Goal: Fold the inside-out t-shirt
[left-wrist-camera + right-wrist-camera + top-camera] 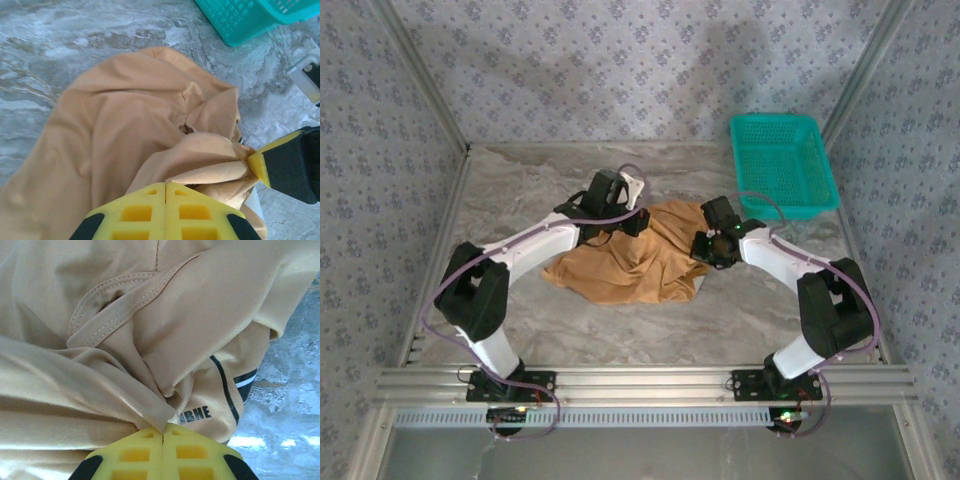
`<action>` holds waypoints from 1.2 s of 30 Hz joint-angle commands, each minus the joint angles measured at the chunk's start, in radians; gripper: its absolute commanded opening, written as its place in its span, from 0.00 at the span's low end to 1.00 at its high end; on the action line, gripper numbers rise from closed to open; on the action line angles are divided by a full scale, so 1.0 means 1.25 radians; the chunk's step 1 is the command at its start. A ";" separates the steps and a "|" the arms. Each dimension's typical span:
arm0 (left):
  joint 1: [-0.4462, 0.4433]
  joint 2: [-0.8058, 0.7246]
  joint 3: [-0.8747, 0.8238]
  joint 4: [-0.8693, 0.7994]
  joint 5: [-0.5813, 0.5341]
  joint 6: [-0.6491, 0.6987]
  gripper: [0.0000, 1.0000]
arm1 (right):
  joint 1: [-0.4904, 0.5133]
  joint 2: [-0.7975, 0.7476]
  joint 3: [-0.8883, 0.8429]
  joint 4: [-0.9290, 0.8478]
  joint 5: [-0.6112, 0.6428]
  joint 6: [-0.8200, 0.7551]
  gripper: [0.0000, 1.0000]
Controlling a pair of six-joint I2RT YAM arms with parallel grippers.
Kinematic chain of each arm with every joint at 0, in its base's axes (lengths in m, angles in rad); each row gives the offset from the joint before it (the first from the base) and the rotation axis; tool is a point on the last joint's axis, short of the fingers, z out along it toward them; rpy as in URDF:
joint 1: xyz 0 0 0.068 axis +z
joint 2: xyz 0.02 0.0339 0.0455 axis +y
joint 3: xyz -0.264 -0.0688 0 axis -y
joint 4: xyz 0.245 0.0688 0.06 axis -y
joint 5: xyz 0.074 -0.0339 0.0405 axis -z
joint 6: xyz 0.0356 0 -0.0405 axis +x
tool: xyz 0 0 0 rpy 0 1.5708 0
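The inside-out t-shirt [625,268] lay crumpled at the centre of the bench [520,190]; 0 folds made, whole task left. At the heap's 12 o'clock the left gripper [166,184] was pressed together on a cloth fold; at 3 o'clock the right gripper [164,429] pinched a gathered ridge. A teal basket [782,160] sat at 2 o'clock. Sleeves and hem indistinguishable; printed lettering partly cut off by a crease.

Robot lab cell: aluminium frame [650,383], patterned wall panels [620,70], marble-look table [740,310], left arm [525,252] and right arm [790,262]
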 commanded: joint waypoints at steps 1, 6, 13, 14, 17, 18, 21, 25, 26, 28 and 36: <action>-0.008 0.001 0.000 0.044 0.045 -0.021 0.00 | 0.010 -0.026 0.053 -0.058 0.023 -0.044 0.18; -0.024 -0.006 -0.032 0.063 0.046 -0.031 0.00 | 0.045 -0.052 0.095 -0.073 0.018 -0.068 0.36; -0.031 -0.007 -0.041 0.063 0.046 -0.036 0.00 | 0.105 0.023 0.154 -0.032 0.009 -0.123 0.47; -0.031 -0.011 -0.042 0.061 0.045 -0.034 0.00 | 0.104 0.040 0.162 -0.024 0.012 -0.127 0.47; -0.031 -0.022 -0.045 0.055 0.041 -0.032 0.00 | 0.098 0.091 0.203 -0.013 0.015 -0.138 0.47; -0.031 -0.026 -0.046 0.054 0.039 -0.031 0.00 | 0.096 0.105 0.219 -0.009 0.012 -0.141 0.47; -0.031 -0.037 -0.053 0.053 0.037 -0.031 0.00 | 0.081 0.149 0.247 0.010 0.004 -0.149 0.41; -0.026 -0.049 -0.063 0.057 0.039 -0.032 0.00 | 0.051 0.177 0.281 -0.001 0.000 -0.144 0.00; -0.024 -0.052 -0.063 0.056 0.042 -0.030 0.00 | 0.044 0.171 0.293 -0.017 0.000 -0.143 0.00; -0.021 -0.057 -0.064 0.053 0.042 -0.022 0.00 | 0.034 0.138 0.308 -0.057 0.000 -0.144 0.00; -0.014 -0.029 -0.008 0.049 0.058 -0.005 0.00 | 0.004 -0.059 0.313 -0.262 -0.101 -0.133 0.00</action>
